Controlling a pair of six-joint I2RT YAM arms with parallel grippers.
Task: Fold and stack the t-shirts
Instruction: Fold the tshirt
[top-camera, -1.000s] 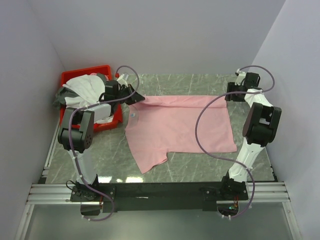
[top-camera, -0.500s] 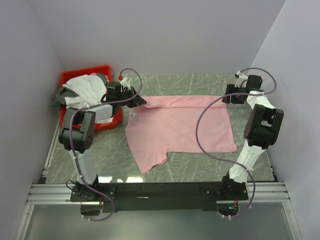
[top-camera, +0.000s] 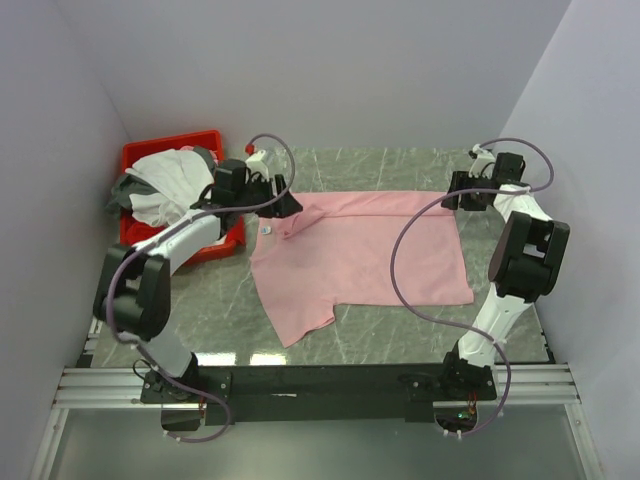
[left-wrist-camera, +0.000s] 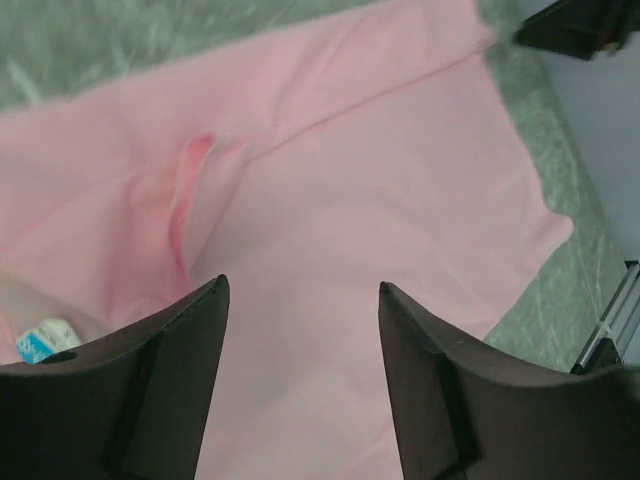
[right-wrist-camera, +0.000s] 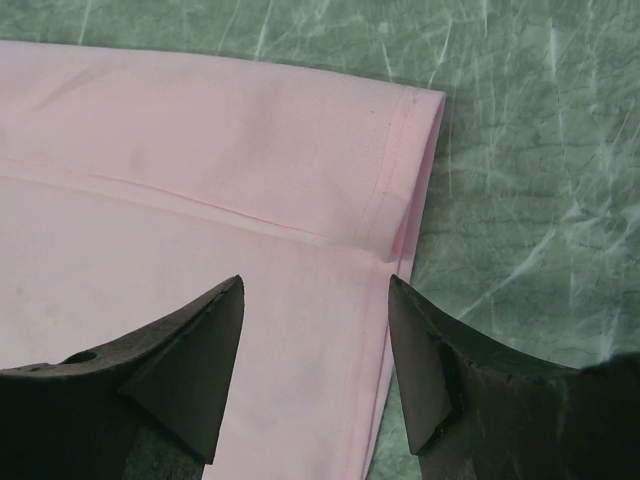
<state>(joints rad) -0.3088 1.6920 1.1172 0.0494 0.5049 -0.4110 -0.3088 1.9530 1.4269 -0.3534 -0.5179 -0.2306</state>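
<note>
A light pink t-shirt (top-camera: 370, 255) lies spread on the marble table, its far edge folded over toward the front in a band. My left gripper (top-camera: 288, 205) hovers open over the shirt's collar end, nothing between its fingers. In the left wrist view the pink t-shirt (left-wrist-camera: 380, 180) fills the space under the open left gripper (left-wrist-camera: 300, 285), and the blue neck label (left-wrist-camera: 40, 342) shows at the lower left. My right gripper (top-camera: 452, 197) stands open over the folded far right corner. In the right wrist view the right gripper (right-wrist-camera: 315, 285) is just above the pink t-shirt (right-wrist-camera: 200, 150), holding nothing.
A red bin (top-camera: 170, 152) stands at the far left, with a white t-shirt (top-camera: 170, 180) and a grey one (top-camera: 125, 188) heaped in it. Walls close in the left, back and right sides. Bare marble table (top-camera: 380, 335) runs in front of the pink shirt.
My left gripper has opened and let go of the shirt's folded edge, and has risen a little over the collar. The right gripper has stayed open at its corner.
</note>
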